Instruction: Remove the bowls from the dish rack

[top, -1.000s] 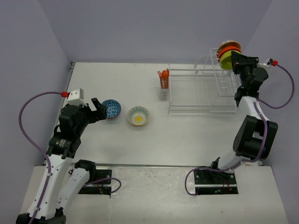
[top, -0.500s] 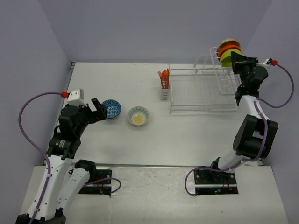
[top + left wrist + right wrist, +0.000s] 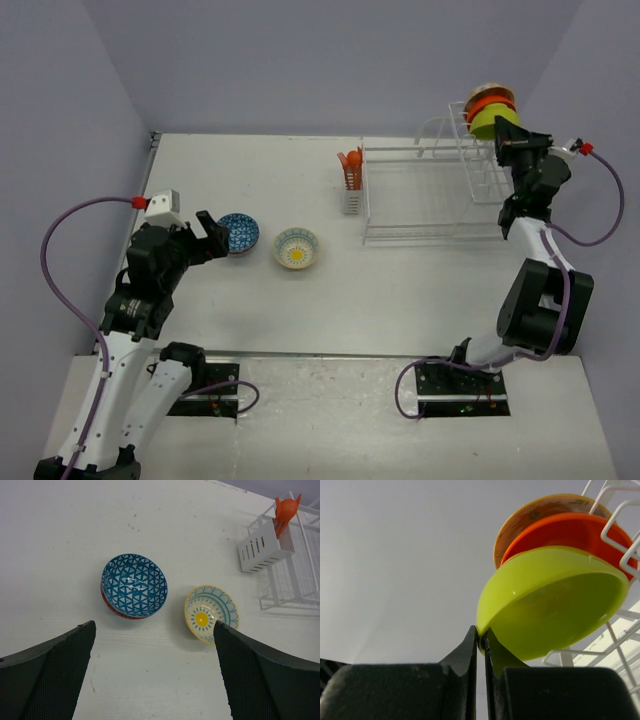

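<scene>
Left tool [image 3: 155, 680] gapes released above the tabletop [image 3: 400, 290], at its 9 o'clock; just beyond sit a blue-patterned bowl [image 3: 134, 585] and a yellow-centred bowl [image 3: 211, 612]; toward 2 o'clock, the right tool [image 3: 481, 639] pinches the lime-green bowl [image 3: 555, 605] in the dish rack [image 3: 432, 239], orange bowl [image 3: 570, 530] behind it

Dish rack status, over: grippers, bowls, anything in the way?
Right gripper shut on lime-green bowl rim in dish rack. Left gripper open near blue-patterned bowl. Orange bowl close behind the lime-green one.
</scene>
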You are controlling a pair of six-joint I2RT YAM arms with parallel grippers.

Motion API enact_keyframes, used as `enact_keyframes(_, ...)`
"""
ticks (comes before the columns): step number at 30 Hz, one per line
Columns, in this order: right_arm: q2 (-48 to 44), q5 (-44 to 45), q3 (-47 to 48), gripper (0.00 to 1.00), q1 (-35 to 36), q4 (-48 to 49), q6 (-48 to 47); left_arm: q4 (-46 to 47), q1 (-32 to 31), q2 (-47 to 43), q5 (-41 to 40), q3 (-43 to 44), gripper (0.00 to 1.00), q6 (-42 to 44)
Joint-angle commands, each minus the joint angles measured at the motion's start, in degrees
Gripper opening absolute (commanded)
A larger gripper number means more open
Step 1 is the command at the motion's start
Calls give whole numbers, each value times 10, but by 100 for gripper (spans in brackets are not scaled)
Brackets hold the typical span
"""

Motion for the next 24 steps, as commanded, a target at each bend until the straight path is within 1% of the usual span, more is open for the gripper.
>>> enact_keyframes(1,-58,19,-27,0,1,66,34,17,-4,1,8,-5,100,15)
enact_keyframes(11,-106,19,-52,0,1,93,56,16,-4,0,9,-5,100,14)
enact_keyframes(15,-129,-2,-61,0,3,117,59,16,-5,0,9,-5,100,13)
enact_keyframes(21,-191,-63,-55,0,19,119,12,16,-5,4,8,-4,100,14)
enact_keyframes(23,-213,-86,-46,0,35,71,-40,16,-4,4,3,-2,100,13)
enact_keyframes(24,-223,-103,-22,0,43,43,-69,15,-4,4,1,0,100,15)
